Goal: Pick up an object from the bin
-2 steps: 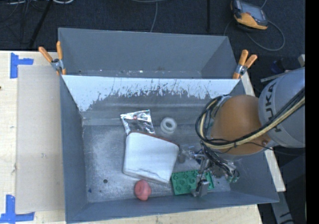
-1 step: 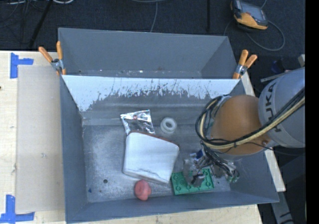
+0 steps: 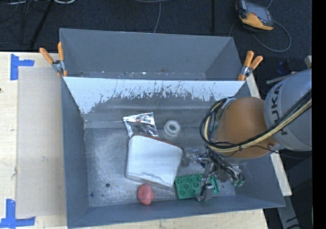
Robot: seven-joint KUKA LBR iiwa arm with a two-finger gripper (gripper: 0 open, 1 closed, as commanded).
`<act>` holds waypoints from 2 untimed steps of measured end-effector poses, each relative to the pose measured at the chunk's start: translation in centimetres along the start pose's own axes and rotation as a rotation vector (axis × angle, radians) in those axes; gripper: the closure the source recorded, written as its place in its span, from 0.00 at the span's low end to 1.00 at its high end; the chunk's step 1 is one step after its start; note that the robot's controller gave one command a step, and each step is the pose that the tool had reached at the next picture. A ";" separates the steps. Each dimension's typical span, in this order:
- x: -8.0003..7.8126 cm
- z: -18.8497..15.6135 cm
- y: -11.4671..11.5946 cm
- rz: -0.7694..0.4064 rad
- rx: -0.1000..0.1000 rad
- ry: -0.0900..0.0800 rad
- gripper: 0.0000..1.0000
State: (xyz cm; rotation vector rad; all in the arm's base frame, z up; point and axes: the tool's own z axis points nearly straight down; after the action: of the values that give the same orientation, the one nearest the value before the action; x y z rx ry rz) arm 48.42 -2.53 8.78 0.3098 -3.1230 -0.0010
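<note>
The thing nearest the gripper is a flat green studded block (image 3: 187, 186), a building-brick plate. It lies on the bin's floor just beside the lower right corner of the white folded pad (image 3: 153, 161), close to that corner or perhaps touching it (the gap is too fine to judge). The gripper (image 3: 206, 190) is low over the block's far end, the end away from the pad, and its dark metal parts overlap the green there. I cannot tell whether the gripper is spread or pressed together, because the mechanism is a tangle of dark shapes against the block. Nothing shows the block lifted; it looks flat on the floor.

By my reading, the approach is done: the arm is down in the bin and placed over one object. What is left is the grasp itself, if it has not been made, and then the lift clear of the bin (image 3: 71, 136).

Just below the pad's lower edge lies a small pink ball (image 3: 145, 194), a little apart from the green block. At the pad's upper left corner lies a crumpled silver foil packet (image 3: 140, 123), which overlaps that corner. Above the pad's upper right sits a small white ring (image 3: 172, 128), apart from the pad. To the right of the pad, above the gripper, bulges the arm's orange cover (image 3: 242, 123) with its looped cables (image 3: 209, 121).
</note>
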 end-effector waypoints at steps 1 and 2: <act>0.0 0.0 0.0 0.000 0.000 0.000 1.00; 0.0 0.0 0.0 0.000 0.000 0.000 0.00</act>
State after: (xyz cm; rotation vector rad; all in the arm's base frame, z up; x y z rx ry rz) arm 48.42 -2.53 8.78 0.3095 -3.1230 -0.0011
